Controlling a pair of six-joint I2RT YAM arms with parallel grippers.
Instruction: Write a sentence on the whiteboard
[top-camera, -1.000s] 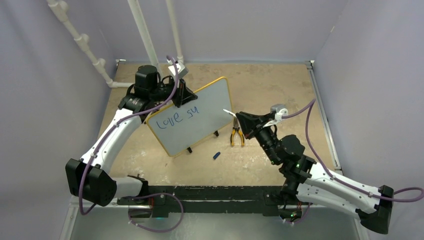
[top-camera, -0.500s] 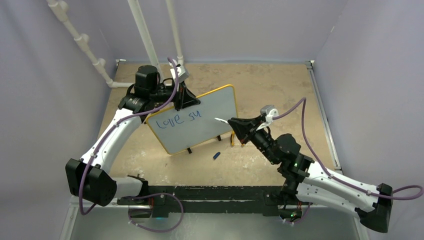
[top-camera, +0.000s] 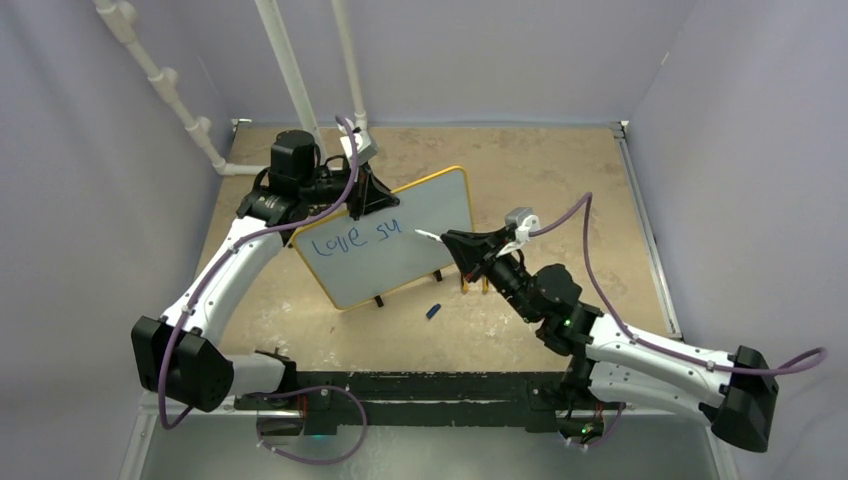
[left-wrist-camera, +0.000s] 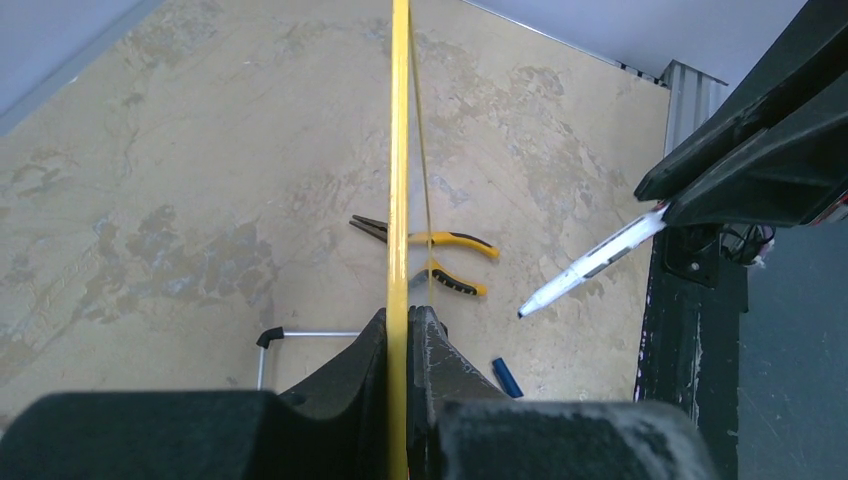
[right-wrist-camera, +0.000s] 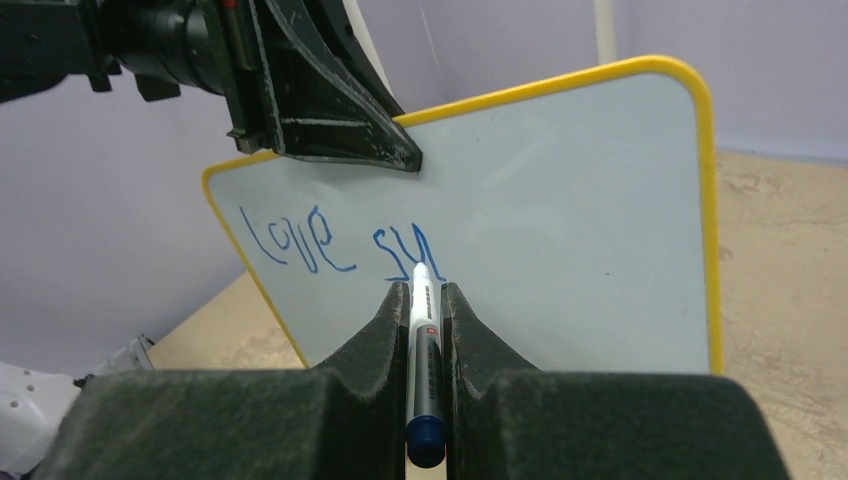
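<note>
Right pincer: closed around marker, tip just off whiteboard face, poised beside "su".
Sentence: "love su", unfinished, whiteboard's upper left.
Left pincer: clamped on whiteboard's top edge, steadying it upright on surface.

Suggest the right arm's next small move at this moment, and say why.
Probably ease the white marker in the right gripper forward until its tip meets the yellow-framed whiteboard just right of the blue handwritten "love su": the left wrist view shows a gap, and the left gripper clamps the top edge.
</note>
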